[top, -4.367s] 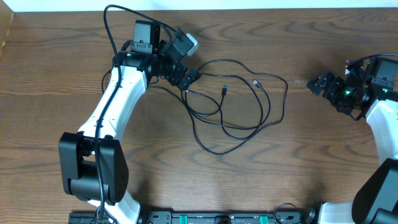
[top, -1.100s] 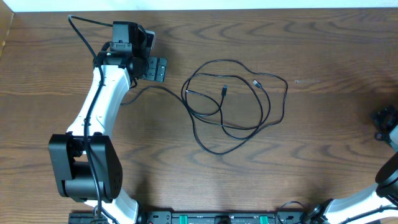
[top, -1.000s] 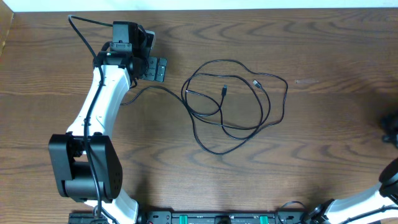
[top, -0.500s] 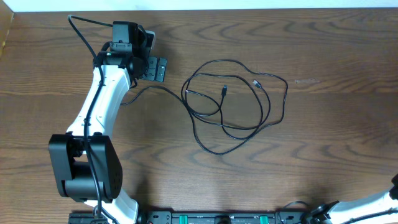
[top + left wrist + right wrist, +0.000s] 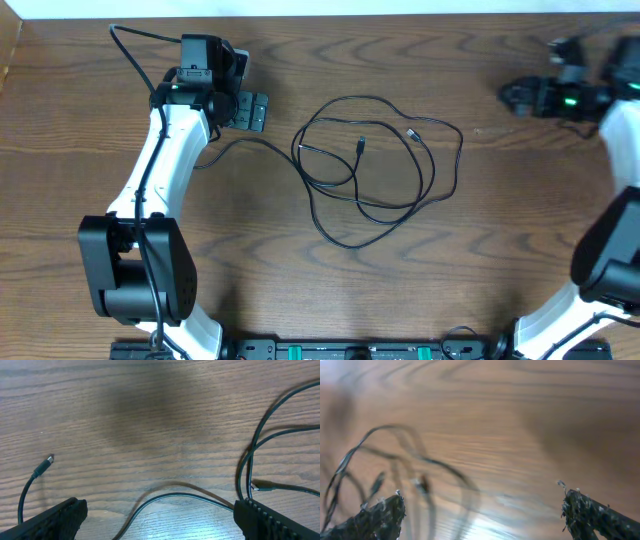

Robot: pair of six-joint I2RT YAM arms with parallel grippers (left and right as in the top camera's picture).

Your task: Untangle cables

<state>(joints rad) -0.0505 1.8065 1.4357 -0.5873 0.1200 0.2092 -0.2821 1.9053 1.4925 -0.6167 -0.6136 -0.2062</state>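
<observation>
The black cables (image 5: 380, 160) lie in loose overlapping loops mid-table, with two small plug ends (image 5: 361, 145) inside the loops. One strand (image 5: 235, 143) trails left under my left arm. My left gripper (image 5: 252, 110) is open and empty at the far left, apart from the loops. In the left wrist view the gripper (image 5: 160, 522) is wide open with that strand (image 5: 170, 496) on the table between the fingers and a plug end (image 5: 48, 461) at the left. My right gripper (image 5: 512, 96) is open and empty at the far right. Its blurred wrist view (image 5: 482, 517) shows the cables (image 5: 395, 460) ahead. No white cable shows.
The wooden table (image 5: 320, 290) has a pale wall along its far edge (image 5: 400, 8). The arm bases and a black rail (image 5: 360, 350) sit at the near edge. My left arm's own thick cord (image 5: 130, 45) arcs above it.
My right arm swung out of view at the right edge and is back at the far right, gripper pointing at the cables. My left arm and the cables have not moved in the last second.
</observation>
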